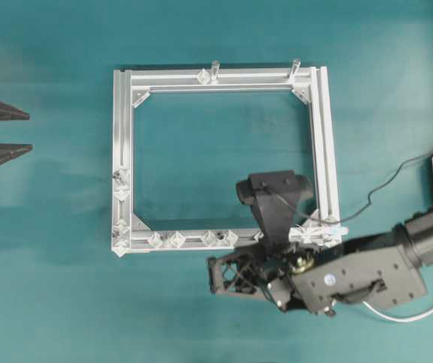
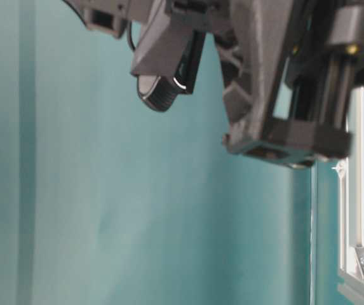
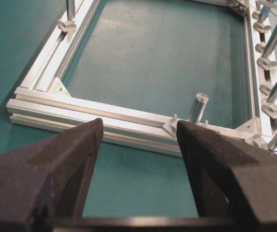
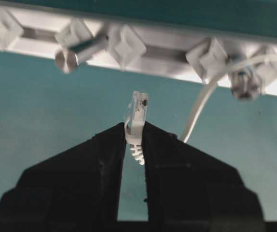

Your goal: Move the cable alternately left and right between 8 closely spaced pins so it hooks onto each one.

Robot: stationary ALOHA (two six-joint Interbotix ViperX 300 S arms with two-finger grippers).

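On the teal table lies one square silver frame of aluminium rail, with no readable brand or lettering on it or on either arm. One black right arm reaches in from the lower right of the overhead view, its wrist over the frame's lower right corner. One left gripper waits at the left edge of that view, well apart from the frame, its two black fingers spread wide with nothing between them. One right gripper is pinched on the pale plug at the end of the cable, the plug standing upright just short of the rail. One white cable curves from a pin at the right of that wrist view down behind the right finger; overhead it trails off the lower right. Two upright silver posts stand on the top rail. Pins, silver posts beside pale diamond-shaped brackets, sit along the rails: about four clear on the bottom rail, the rest too small or hidden to count.
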